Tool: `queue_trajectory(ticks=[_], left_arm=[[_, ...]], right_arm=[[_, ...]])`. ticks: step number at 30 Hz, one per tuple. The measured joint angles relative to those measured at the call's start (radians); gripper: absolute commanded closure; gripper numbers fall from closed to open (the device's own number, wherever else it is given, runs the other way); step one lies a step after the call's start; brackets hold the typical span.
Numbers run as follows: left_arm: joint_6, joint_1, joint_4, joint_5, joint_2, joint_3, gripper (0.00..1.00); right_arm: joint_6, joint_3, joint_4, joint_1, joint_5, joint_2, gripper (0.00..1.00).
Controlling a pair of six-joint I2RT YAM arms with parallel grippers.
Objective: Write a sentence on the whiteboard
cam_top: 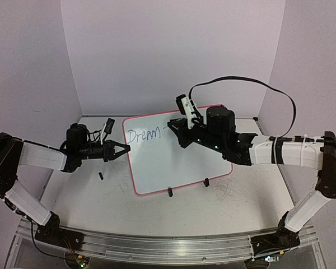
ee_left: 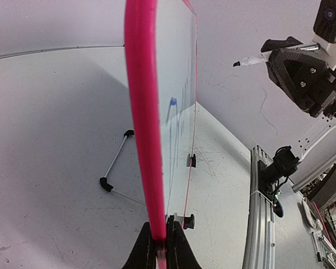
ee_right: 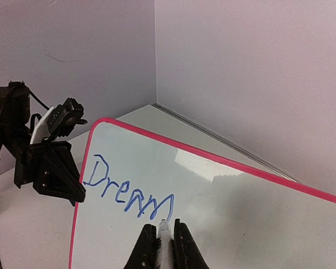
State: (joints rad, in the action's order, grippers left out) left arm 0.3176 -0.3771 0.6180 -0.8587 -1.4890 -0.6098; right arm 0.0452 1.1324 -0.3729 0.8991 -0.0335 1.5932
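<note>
Closest thing to the overhead cam is the metal rail (cam_top: 157, 246) that both arms are bolted onto, right along the near edge. Beyond it is the scuffed grey-white table (cam_top: 241, 207), and mid-table sits the whiteboard (cam_top: 179, 159), pink-red rim, landscape. Its long axis runs left to right across the table, with the right end swung a bit farther from the arms. It's propped on its bottom long edge and leaning back, so the writing face looks up toward the arms. "Dream" is scrawled in blue in the upper left corner.

The left gripper (cam_top: 125, 149) comes in from the left and is clamped on the board's left short edge; its wrist cam shows a finger on either side of the rim. The right gripper (cam_top: 172, 129) reaches in from the right and is pinched tight round a marker (ee_right: 164, 235), tip aimed at the board just past the last m. Can't tell if the tip is actually touching.

There are two little black clip feet (cam_top: 170, 192) on the bottom edge, and a tiny black bit (cam_top: 101, 176) lies on the table just left of the board
</note>
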Motion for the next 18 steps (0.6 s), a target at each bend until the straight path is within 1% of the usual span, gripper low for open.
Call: queue_trajectory(ticks=[13,18], left_arm=[[-0.003,-0.002,-0.011,0.008,0.007,0.0,1.0],[-0.003,-0.002,-0.017,0.016,0.012,0.0,1.0]], right_arm=[[0.007,0.0,0.002,0.014,-0.002,0.018,1.0],[0.007,0.0,0.001,0.014,0.032,0.029,1.0]])
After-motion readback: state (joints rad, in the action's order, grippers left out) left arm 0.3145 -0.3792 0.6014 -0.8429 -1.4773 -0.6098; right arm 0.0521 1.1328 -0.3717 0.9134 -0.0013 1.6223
